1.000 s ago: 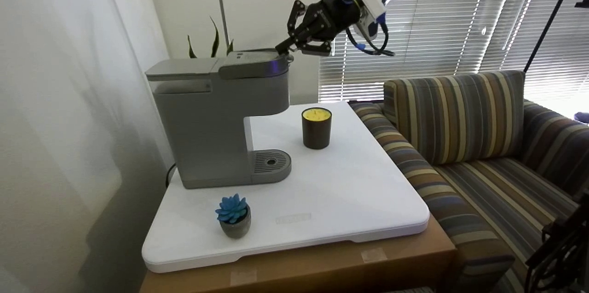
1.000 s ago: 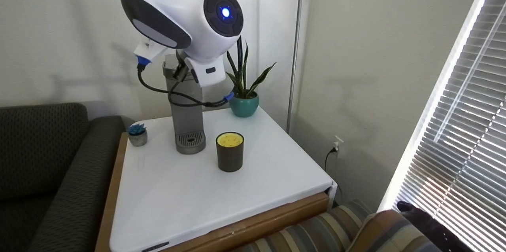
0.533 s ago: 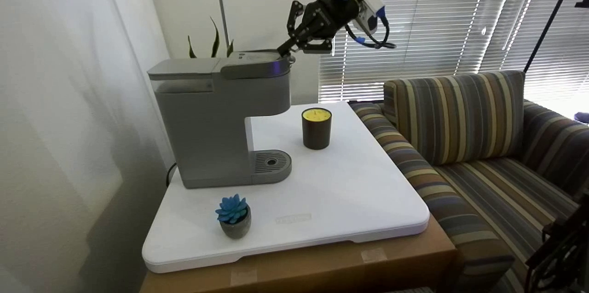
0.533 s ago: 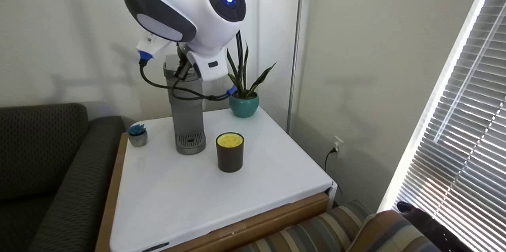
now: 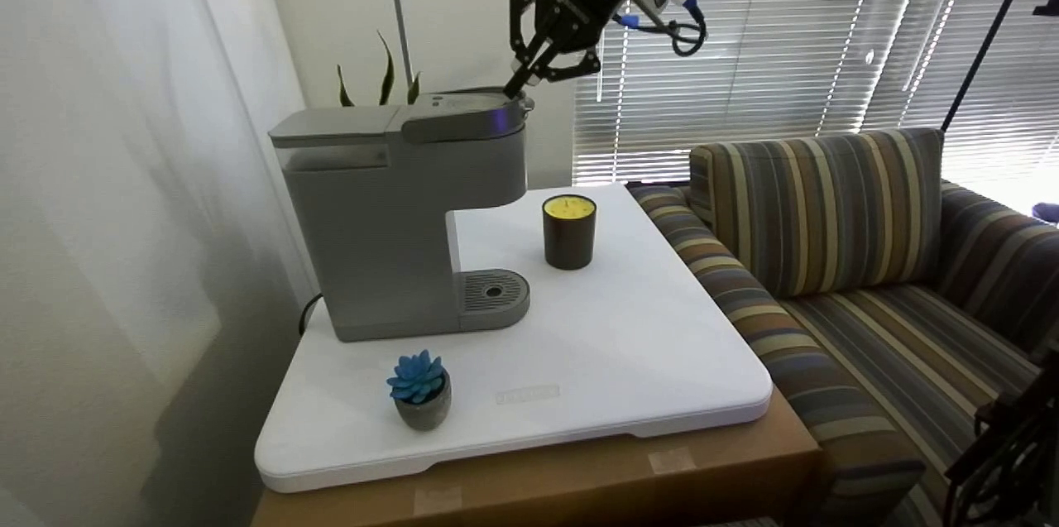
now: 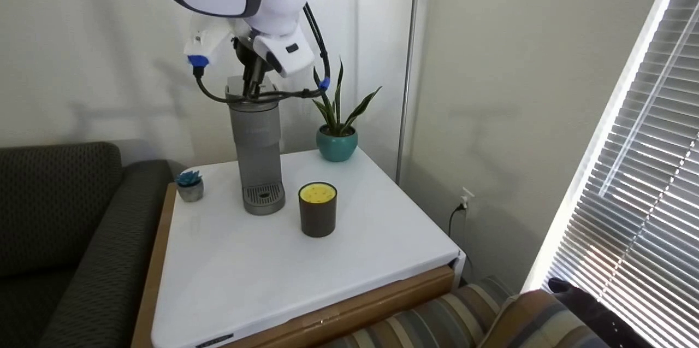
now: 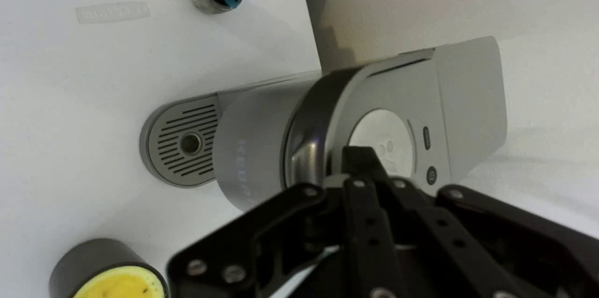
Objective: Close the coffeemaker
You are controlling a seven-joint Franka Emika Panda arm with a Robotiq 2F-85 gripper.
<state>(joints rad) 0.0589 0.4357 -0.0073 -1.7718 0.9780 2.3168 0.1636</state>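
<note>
The grey coffeemaker stands upright on the white table and shows in both exterior views. Its hinged lid lies flat on the overhanging head. In the wrist view the lid top shows a round pale plate and dark buttons. My gripper is shut, with nothing visible between its fingers. Its fingertips point down at the lid's front edge and appear to touch it. In the wrist view the closed fingertips cover part of the lid's front and its round plate.
A dark candle jar stands right of the coffeemaker in that exterior view. A blue succulent pot stands near the table's edge. A teal plant pot stands behind. A wall and striped couch flank the table.
The arm has risen and tilted, so the gripper points more steeply down, with its tips still at the lid's front. The coffeemaker has shifted slightly forward on the table. The lid stays flat.
</note>
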